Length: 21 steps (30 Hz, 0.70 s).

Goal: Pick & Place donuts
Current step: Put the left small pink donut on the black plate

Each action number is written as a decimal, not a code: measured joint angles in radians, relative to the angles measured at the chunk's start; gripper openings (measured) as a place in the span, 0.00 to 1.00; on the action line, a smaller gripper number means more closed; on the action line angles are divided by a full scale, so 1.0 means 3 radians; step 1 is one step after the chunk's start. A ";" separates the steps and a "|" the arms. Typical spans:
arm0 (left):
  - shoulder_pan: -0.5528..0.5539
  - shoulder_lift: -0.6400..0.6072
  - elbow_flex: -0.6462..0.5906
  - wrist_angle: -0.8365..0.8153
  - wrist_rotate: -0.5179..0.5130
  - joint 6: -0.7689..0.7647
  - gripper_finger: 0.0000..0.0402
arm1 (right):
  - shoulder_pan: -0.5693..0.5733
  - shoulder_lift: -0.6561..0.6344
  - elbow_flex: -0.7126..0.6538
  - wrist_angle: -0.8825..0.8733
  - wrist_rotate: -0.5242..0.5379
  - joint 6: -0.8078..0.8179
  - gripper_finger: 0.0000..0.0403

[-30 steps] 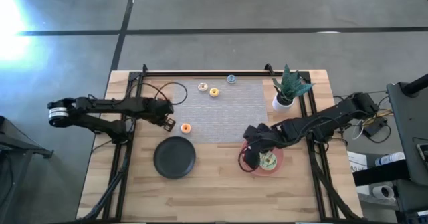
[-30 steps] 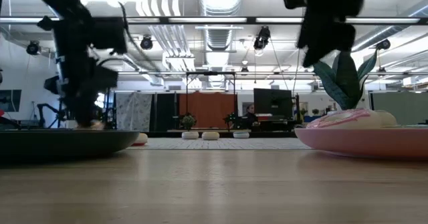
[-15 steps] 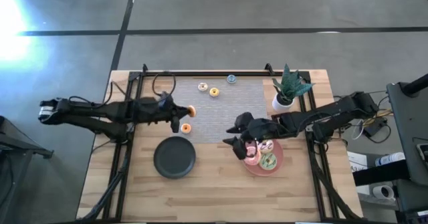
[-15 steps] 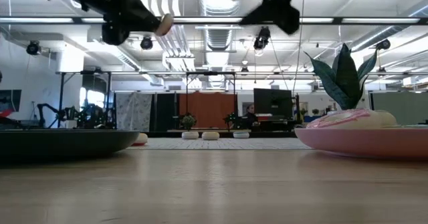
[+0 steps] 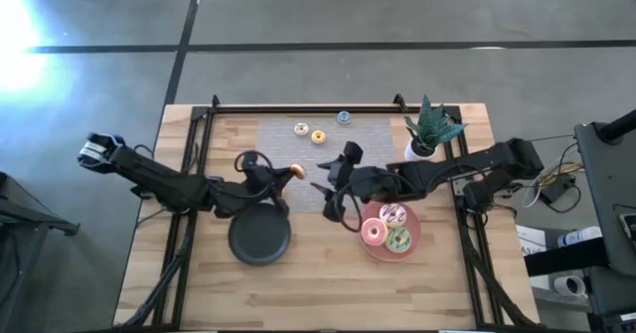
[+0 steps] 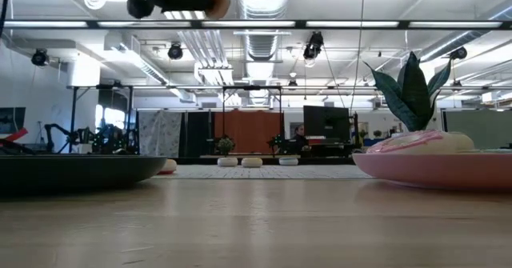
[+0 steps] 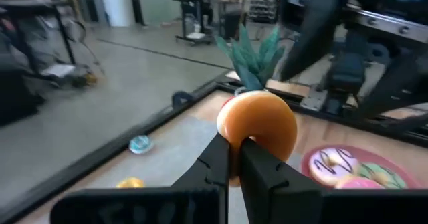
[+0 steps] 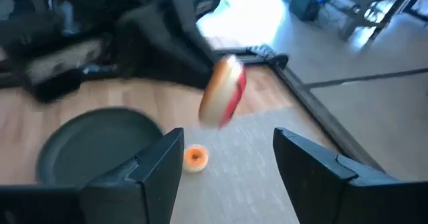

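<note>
My left gripper (image 5: 287, 175) is high above the table's middle, shut on a tiny orange-red donut (image 7: 261, 120). My right gripper (image 5: 331, 189) hovers open just to its right, over the grey mat; in its wrist view the held donut (image 8: 224, 100) hangs in front of it. The pink-white sprinkled donut (image 5: 394, 215), the pink-orange donut (image 5: 374, 233) and the green donut (image 5: 398, 240) lie flat on the pink plate (image 5: 412, 249). Another tiny orange donut (image 8: 194, 156) lies on the mat. Two yellowish tiny donuts (image 5: 301, 128) (image 5: 318, 136) and a blue one (image 5: 344, 117) lie at the mat's far end. My left gripper pinches the orange-red donut by the near part of its ring (image 7: 235, 140) between its two fingertips (image 7: 217, 158). The fingers reach roughly level toward the table's right. The donut stands on edge beyond the fingertips, lifted clear of the table (image 6: 217, 2).
A round dark plate (image 5: 259, 236) sits near the left gripper, toward the table's near edge. A potted plant (image 5: 427, 134) stands at the mat's far right corner. A black rail (image 5: 298, 106) runs along the far edge. Bare wood lies along the near edge.
My left gripper has risen from table level beside the dark plate, carrying the orange-red donut up and toward the table's right. My right gripper has lifted off the pink plate and moved left and farther, over the mat, uncovering the pink-orange donut on the plate.
</note>
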 joint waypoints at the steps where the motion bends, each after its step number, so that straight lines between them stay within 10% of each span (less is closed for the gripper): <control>1: -0.0010 0.0051 0.0056 0.0000 -0.0034 0.0041 0.00 | -0.0001 0.0013 0.0043 0.0003 0.0001 -0.0043 0.56; 21: -0.0019 0.0380 0.0379 -0.0001 0.0105 0.0250 0.00 | -0.0066 0.0166 0.0123 -0.0011 -0.0002 0.0158 0.52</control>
